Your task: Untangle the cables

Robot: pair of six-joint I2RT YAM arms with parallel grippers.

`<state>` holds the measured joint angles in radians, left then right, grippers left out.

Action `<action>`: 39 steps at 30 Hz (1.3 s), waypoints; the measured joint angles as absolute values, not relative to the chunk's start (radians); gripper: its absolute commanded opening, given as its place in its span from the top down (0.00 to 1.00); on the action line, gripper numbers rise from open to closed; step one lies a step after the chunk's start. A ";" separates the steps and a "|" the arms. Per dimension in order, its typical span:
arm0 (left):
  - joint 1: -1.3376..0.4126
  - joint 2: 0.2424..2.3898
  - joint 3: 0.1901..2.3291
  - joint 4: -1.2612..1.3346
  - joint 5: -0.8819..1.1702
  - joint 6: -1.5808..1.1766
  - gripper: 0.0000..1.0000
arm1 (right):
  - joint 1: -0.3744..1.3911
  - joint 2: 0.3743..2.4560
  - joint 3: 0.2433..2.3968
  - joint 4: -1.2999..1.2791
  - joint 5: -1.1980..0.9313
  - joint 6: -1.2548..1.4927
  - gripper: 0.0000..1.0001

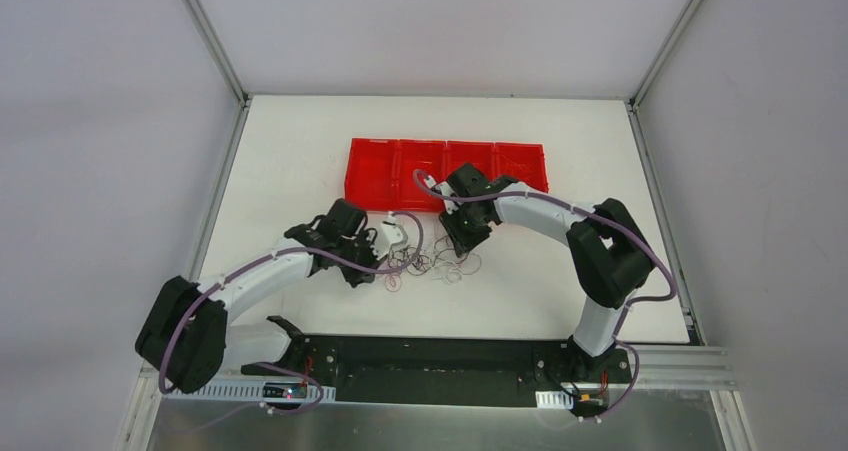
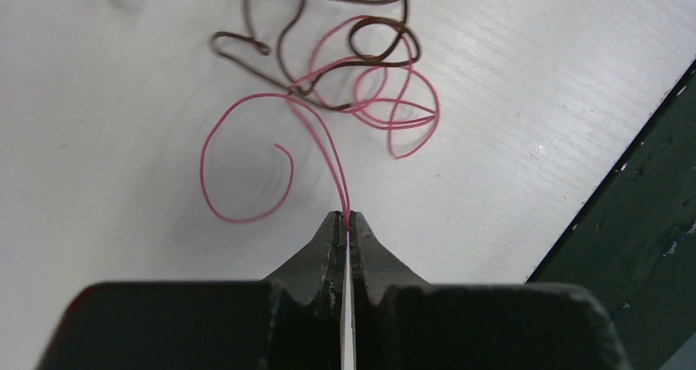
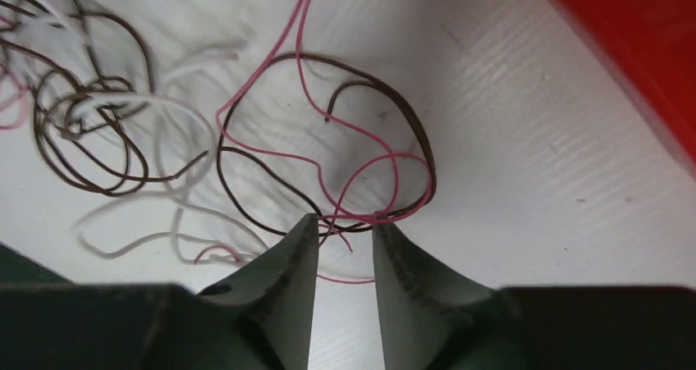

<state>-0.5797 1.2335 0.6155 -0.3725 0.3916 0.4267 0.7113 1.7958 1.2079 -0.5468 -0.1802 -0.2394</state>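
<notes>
On the white tabletop (image 1: 300,151), just on the near side of the red tray (image 1: 372,161), a loose tangle of cables (image 1: 436,263): hair-thin strands in pink, dark brown and white, looped over one another. Left fingers (image 2: 346,219) low over the tabletop on the near side of the tray's left part, pressed together and clamped on a pink wire (image 2: 331,157) right at their tips. From that pinch, two pink strands side by side; one curling off into a wide open loop with a free end, the other leading into a cluster of smaller pink loops crossed by a dark brown wire (image 2: 281,54). Right fingers (image 3: 310,230) on the near side of the tray's middle, tips down at the tabletop and standing apart with a clear gap, closed on nothing. Between those tips, a crossing of pink and dark brown strands at the bottom of a large brown loop. Farther from the tray, a denser knot of brown coils threaded with a white wire (image 3: 201,58). Tangle between the two pairs of fingers, apart from the tray.
</notes>
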 measured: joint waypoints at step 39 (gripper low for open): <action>0.214 0.991 1.107 -0.918 0.841 0.391 1.00 | 0.315 1.262 0.965 -0.847 -0.210 -0.610 0.17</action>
